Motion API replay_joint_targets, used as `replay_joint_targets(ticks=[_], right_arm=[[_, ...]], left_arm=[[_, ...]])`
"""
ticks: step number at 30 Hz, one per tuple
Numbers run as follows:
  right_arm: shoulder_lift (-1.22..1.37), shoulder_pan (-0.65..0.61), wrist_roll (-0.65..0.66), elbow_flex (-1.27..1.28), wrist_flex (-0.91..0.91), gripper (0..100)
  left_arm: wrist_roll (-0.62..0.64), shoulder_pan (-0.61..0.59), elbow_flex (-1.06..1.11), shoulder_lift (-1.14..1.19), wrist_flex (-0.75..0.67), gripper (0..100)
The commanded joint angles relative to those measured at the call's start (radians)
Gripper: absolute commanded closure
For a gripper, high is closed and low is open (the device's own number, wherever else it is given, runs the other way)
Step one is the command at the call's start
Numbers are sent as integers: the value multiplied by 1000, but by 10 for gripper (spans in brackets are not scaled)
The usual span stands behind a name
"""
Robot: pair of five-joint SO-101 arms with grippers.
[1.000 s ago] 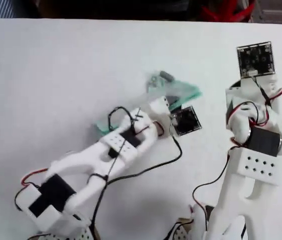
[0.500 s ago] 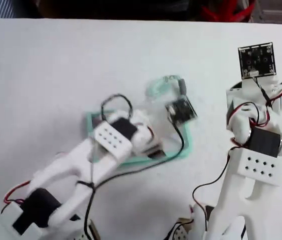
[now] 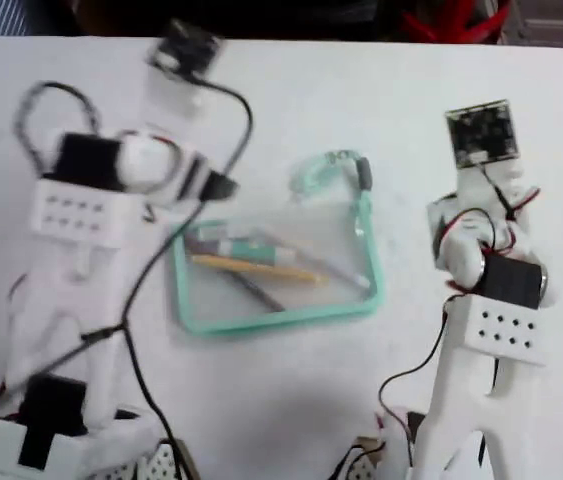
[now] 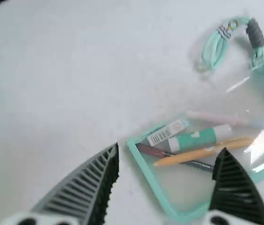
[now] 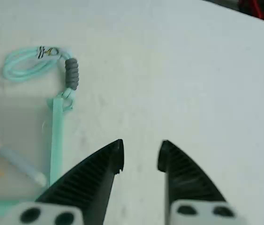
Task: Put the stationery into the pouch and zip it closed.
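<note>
Left gripper: jaws spread wide, nothing between them, hanging above the desk just beyond the far-left corner of the pouch. The pouch lies flat mid-desk, between the two arms, touching neither. Through its clear wall I see a green-and-white stick, an orange pen, a dark pen and a pale pink one, all lying lengthwise inside. At its far-right corner is a grey ribbed pull, with a mint cord loop trailing toward the desk's far edge. Whether the zip is open or run shut I cannot tell. Right gripper: jaws nearly together with a narrow gap, empty, just beside the pouch's right edge and near the pull. Judgement on handling: the pouch looks like thin soft plastic, light and slick on this surface, so it will likely slide or buckle if pulled one-handed. Best to pin the green rim at a corner with one gripper and take the ribbed pull, not the limp cord, with the other. The pens are stiff and may roll toward the opening.
</note>
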Motion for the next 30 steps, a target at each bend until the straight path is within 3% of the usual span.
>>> replay_joint_targets(ticks=[1,3,6,13,21,25,30], right_arm=[[-62,-71,12,-58,113,942],[-116,-96,11,-91,197,987],[-223,-127,6,-133,286,964],[-562,-280,6,-153,409,964],[-940,-516,5,-153,470,964],[-1090,-539,5,-150,467,964],[-1076,-542,3,-150,526,964]], left_arm=[[20,-53,-439,-50,173,684],[21,-90,-540,-65,170,709],[15,-131,-595,-145,169,774],[14,-131,-476,-478,167,822],[12,-131,-28,-921,121,819],[12,-134,252,-1188,2,820],[12,-133,706,-1584,-230,820]])
